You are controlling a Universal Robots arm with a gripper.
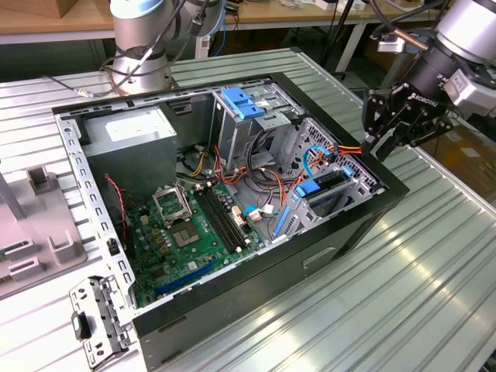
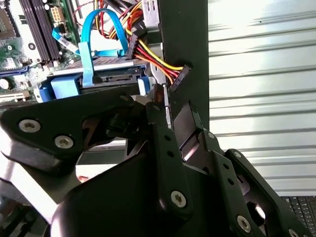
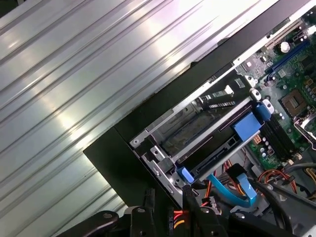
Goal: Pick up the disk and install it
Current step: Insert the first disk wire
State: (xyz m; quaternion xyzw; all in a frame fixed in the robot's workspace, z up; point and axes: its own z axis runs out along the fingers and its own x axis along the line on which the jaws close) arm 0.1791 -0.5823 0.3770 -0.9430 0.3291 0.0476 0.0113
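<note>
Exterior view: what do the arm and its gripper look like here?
The arm has silver-grey rounded segments with a grey joint cap. Its gripper is black, built of angular linkage plates with white lettering on the body; the second wrist view shows silver screw heads on the plates.

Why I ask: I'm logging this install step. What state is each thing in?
computer case: on its side, side panel off.
disk: sitting in the corner drive cage, not held.
blue data cable: runs to the disk's rear.
power connector: loose at the case wall, seemingly unplugged.
gripper: hovering above the case wall.
</note>
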